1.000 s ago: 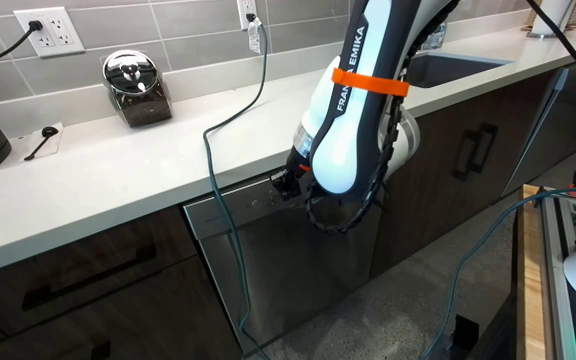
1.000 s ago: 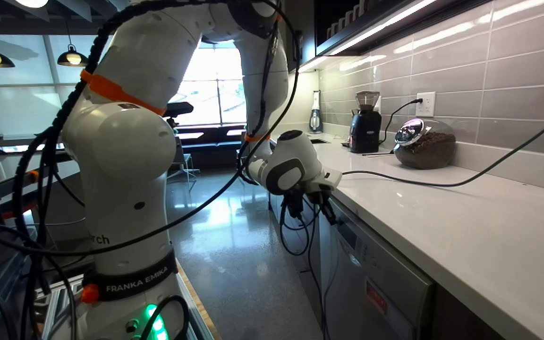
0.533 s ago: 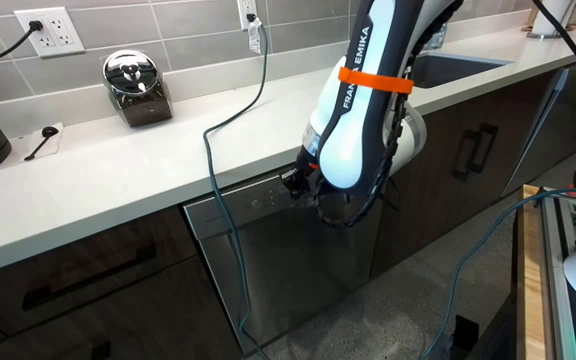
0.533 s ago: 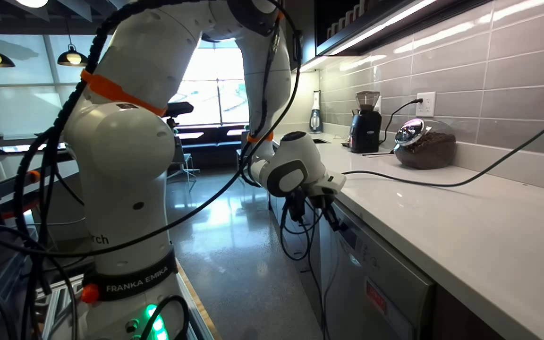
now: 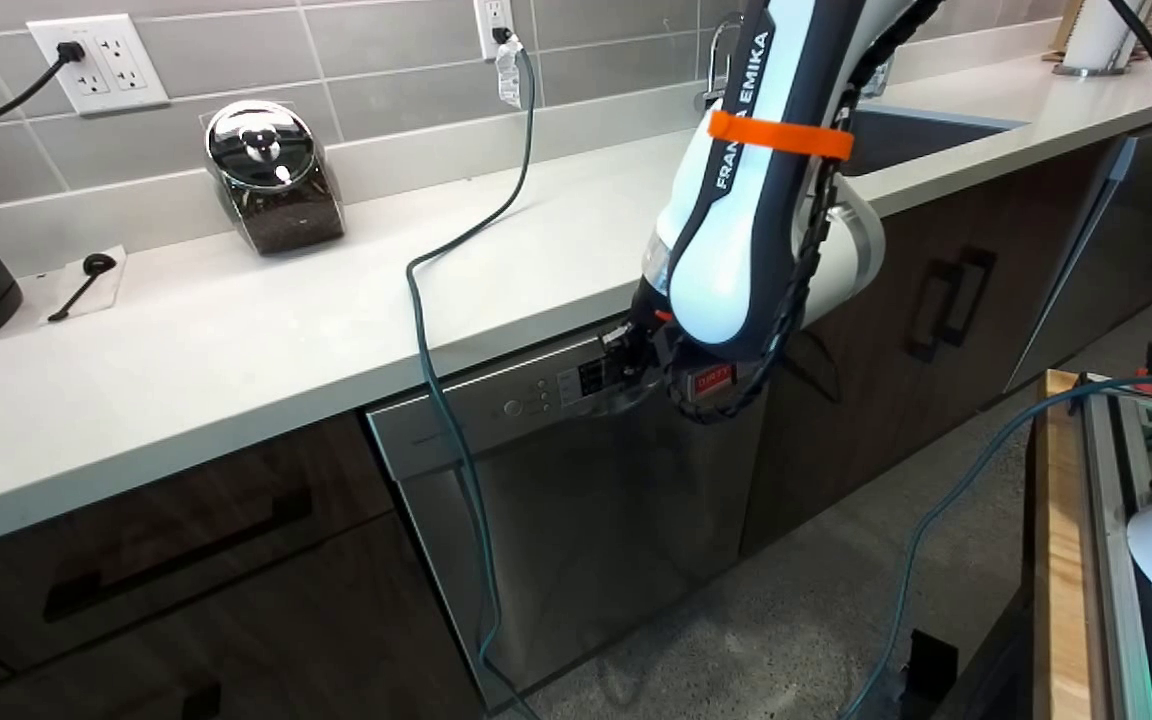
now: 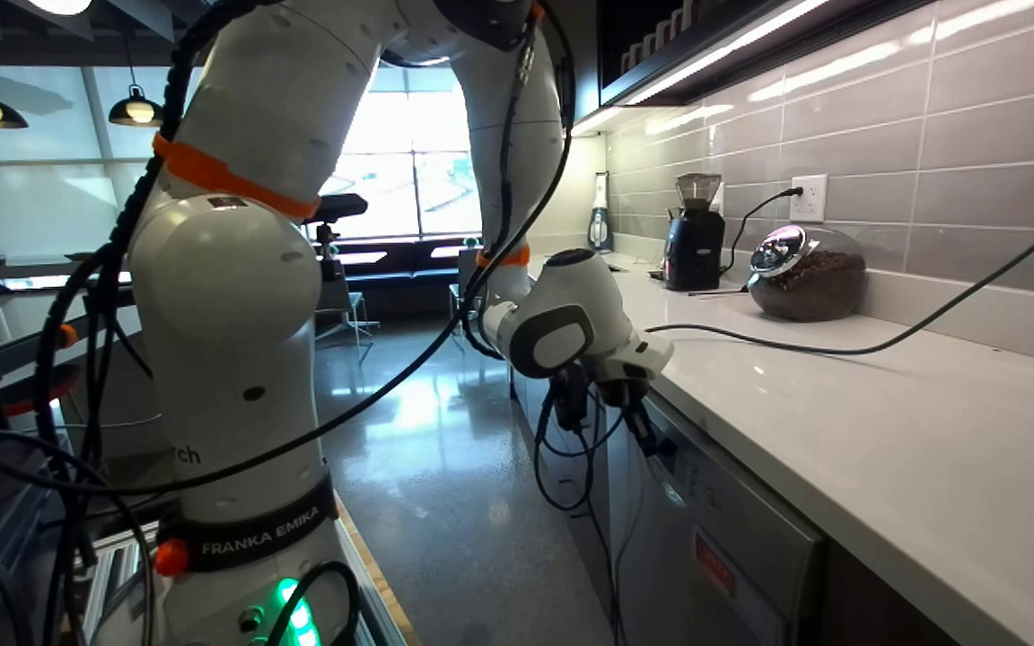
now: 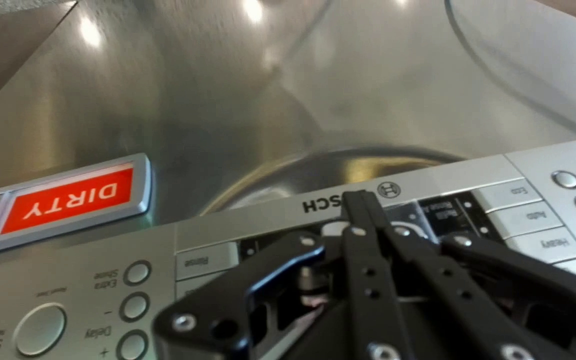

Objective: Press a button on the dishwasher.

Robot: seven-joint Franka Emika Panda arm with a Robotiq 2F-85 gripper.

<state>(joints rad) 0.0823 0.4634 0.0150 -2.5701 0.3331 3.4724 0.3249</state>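
The dishwasher (image 5: 576,520) has a brushed steel front and a grey control strip; it also shows in an exterior view (image 6: 750,529) and fills the wrist view (image 7: 208,100). In the wrist view the strip carries a dark display (image 7: 450,215), rectangular keys (image 7: 528,217), small round buttons (image 7: 134,306) and a larger round Start button (image 7: 40,330), all upside down. My gripper (image 7: 360,197) is shut and empty, its fingertips over the BOSCH lettering and in front of the display, part of which they hide. It is at the strip in both exterior views (image 5: 618,345) (image 6: 647,444). I cannot tell whether it touches.
A red DIRTY sign (image 7: 68,202) sits on the dishwasher front. The white countertop (image 5: 266,330) overhangs the strip. A cable (image 5: 456,430) hangs down across the dishwasher. A glass jar (image 5: 276,180), a sink (image 5: 916,140) and dark cabinet doors (image 5: 896,360) are nearby.
The arm and gripper have moved along the control strip, rightward and slightly up in an exterior view, uncovering part of the display and the red sign. The gripper stays shut.
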